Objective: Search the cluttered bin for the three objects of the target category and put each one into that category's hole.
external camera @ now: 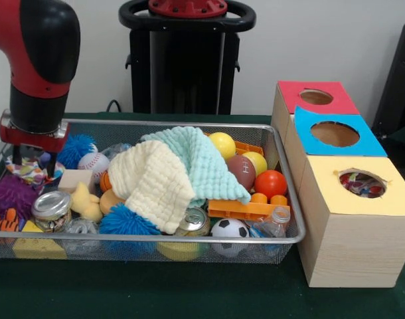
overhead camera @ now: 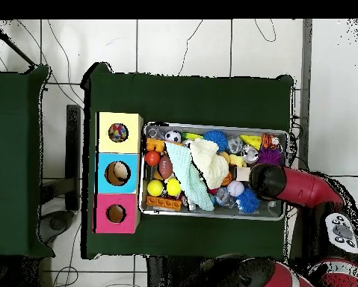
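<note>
My gripper (external camera: 32, 161) hangs low over the left far corner of the wire mesh bin (external camera: 282, 153), just above a colourful patterned cloth (external camera: 30, 171) and beside a blue spiky ball (external camera: 75, 149). In the overhead view the gripper (overhead camera: 256, 179) sits over the bin's right end (overhead camera: 285, 173). A cream and mint knitted cloth (external camera: 176, 171) covers the bin's middle. Around it lie a baseball (external camera: 93, 161), a yellow ball (external camera: 222, 144), a brown football (external camera: 241, 171), a red ball (external camera: 271, 183), a soccer ball (external camera: 229, 228) and two cans (external camera: 52, 205).
Three wooden boxes with holes stand right of the bin: red-topped (external camera: 315, 98), blue-topped (external camera: 335, 133), and yellow-topped (external camera: 362, 183), whose hole shows colourful items. Also in the bin: orange toy bricks (external camera: 245, 209), a small bottle (external camera: 272, 222), a purple spiky ball (external camera: 10, 193) and a yellow sponge (external camera: 36, 247).
</note>
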`<action>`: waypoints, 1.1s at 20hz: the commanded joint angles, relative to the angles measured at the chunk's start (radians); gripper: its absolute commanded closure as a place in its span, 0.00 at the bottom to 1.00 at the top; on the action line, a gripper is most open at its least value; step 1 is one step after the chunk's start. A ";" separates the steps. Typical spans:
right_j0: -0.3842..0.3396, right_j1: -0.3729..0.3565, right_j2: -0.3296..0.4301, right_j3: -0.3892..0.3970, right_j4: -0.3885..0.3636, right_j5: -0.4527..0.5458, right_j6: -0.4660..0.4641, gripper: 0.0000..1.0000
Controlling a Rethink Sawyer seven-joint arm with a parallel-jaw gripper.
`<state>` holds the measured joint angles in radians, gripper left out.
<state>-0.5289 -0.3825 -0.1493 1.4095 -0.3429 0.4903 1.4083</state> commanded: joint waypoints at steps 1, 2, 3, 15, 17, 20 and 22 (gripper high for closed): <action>-0.027 0.064 0.090 0.024 0.028 -0.106 0.163 0.00; -0.032 0.062 0.092 0.029 0.031 -0.109 0.162 0.00; -0.035 0.063 0.097 0.029 0.035 -0.110 0.160 0.00; -0.037 0.072 0.107 0.011 0.081 -0.027 0.157 0.00; -0.034 0.071 0.100 0.007 0.088 -0.017 0.145 1.00; -0.027 0.064 0.097 0.008 0.073 -0.025 0.126 1.00; -0.014 0.062 0.090 0.003 0.094 -0.012 0.154 1.00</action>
<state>-0.5513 -0.3438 -0.1420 1.4098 -0.3046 0.4434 1.4083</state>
